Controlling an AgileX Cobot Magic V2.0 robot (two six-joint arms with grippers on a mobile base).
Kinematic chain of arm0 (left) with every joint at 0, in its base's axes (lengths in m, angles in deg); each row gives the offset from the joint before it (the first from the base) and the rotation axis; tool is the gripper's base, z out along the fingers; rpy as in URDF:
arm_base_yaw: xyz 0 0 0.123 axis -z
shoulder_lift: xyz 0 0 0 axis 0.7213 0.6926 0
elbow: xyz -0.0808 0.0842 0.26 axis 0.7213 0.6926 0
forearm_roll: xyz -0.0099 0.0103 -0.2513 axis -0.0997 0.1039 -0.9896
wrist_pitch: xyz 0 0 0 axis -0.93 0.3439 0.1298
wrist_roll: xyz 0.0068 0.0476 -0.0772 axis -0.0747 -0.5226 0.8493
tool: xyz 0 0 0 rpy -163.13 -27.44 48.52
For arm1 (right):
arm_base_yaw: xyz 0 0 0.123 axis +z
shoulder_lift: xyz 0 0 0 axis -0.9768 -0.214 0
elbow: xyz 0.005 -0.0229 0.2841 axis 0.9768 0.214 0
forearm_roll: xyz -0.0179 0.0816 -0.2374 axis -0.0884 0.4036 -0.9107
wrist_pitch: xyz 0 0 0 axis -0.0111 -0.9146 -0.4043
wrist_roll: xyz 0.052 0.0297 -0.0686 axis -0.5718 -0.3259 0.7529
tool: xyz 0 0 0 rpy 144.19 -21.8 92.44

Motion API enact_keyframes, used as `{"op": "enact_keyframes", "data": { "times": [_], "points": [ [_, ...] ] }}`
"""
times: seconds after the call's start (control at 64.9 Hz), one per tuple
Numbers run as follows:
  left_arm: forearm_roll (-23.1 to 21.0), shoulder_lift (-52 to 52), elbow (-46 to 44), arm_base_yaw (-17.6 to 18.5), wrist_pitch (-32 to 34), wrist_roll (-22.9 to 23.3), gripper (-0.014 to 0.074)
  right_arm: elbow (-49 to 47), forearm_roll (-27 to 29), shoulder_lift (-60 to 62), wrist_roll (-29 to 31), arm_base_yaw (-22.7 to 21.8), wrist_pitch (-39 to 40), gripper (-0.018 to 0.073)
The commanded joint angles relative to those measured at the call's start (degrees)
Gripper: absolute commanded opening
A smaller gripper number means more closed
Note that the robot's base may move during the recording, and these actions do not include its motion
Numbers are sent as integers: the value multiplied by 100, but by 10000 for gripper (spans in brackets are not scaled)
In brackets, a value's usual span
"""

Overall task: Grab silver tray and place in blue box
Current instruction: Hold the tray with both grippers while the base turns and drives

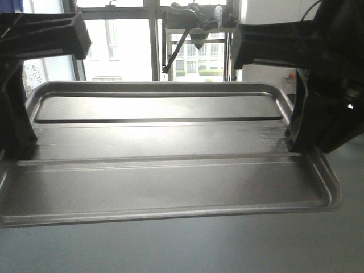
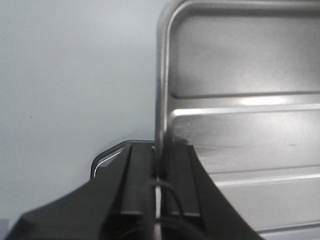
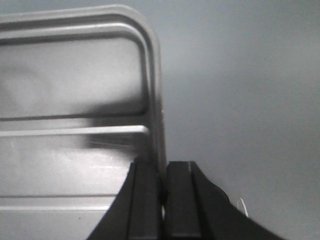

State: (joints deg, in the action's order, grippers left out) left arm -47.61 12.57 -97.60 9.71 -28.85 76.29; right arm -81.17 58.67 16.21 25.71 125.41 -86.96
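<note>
The silver tray [image 1: 165, 142] fills the front view, held up off the pale grey floor [image 1: 182, 244] with its near edge lower. My left gripper [image 1: 23, 149] is shut on the tray's left rim. My right gripper [image 1: 296, 145] is shut on its right rim. In the left wrist view the gripper [image 2: 159, 165] pinches the thin rim, with the tray [image 2: 250, 125] spreading to the right. In the right wrist view the gripper [image 3: 163, 172] pinches the rim, with the tray [image 3: 70, 130] to the left. The blue box is out of view.
Bright windows [image 1: 125, 45] and a metal rack with black items on it stand behind the tray. Pale grey floor shows beside the tray in the left wrist view [image 2: 75, 75] and in the right wrist view [image 3: 240, 90].
</note>
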Motion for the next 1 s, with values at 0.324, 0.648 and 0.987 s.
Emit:
{"op": "enact_keyframes", "data": {
  "times": [0.324, 0.648, 0.987],
  "points": [
    [218, -161, -129, 34, -208, 62, -15, -131, -361, 167, -9, -29, -116, 59],
    [218, -161, -129, 34, -212, 62, -15, -131, -361, 167, -9, -29, -116, 59],
    [218, -161, -129, 34, -212, 62, -15, -131, -361, 167, -9, -29, -116, 59]
  ]
}}
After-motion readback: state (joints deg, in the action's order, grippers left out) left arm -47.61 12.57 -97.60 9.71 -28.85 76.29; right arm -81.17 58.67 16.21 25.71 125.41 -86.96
